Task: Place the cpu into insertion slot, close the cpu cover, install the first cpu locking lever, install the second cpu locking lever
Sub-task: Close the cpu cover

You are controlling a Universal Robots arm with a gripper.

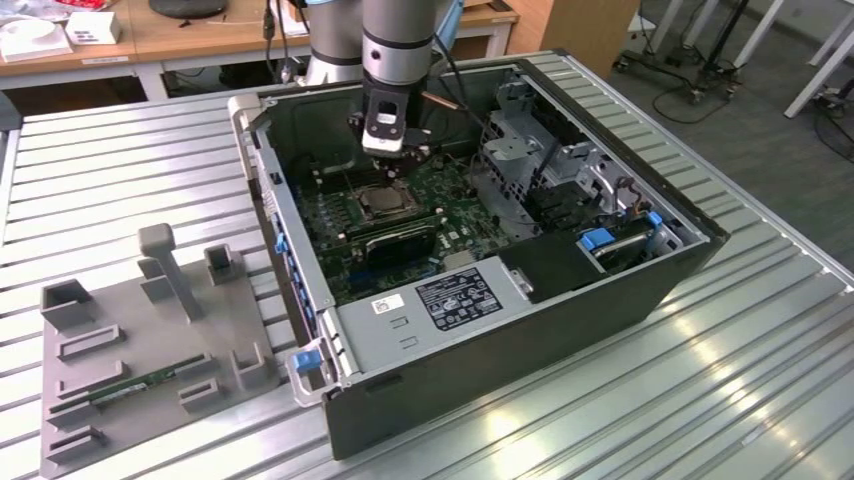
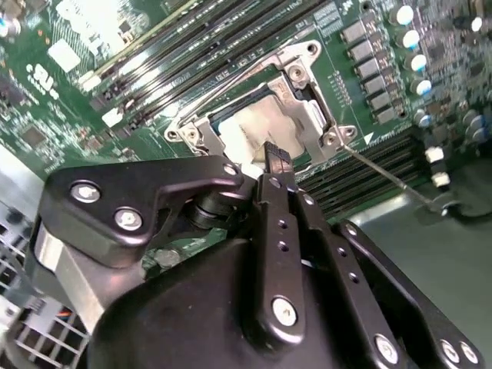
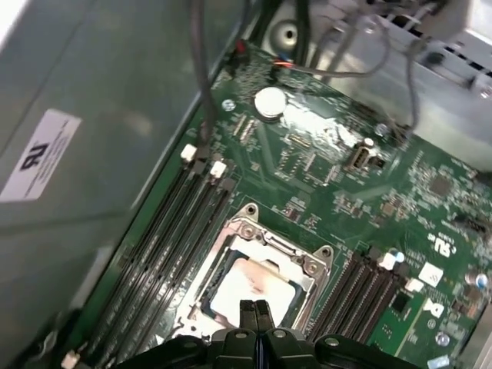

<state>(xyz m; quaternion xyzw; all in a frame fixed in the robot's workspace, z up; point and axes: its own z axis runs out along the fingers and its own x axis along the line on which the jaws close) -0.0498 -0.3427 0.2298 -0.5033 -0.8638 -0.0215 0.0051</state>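
Ribbed steel bench, open PC case | fingers pinched shut, empty — tips just above cpu | cpu seated in insertion slot under cpu cover | cpu likely light, rigid, fragile — edges only

cpu: pale tan-silver square, seated flat in insertion slot on green board; cpu cover, silver windowed frame, lies flat around it
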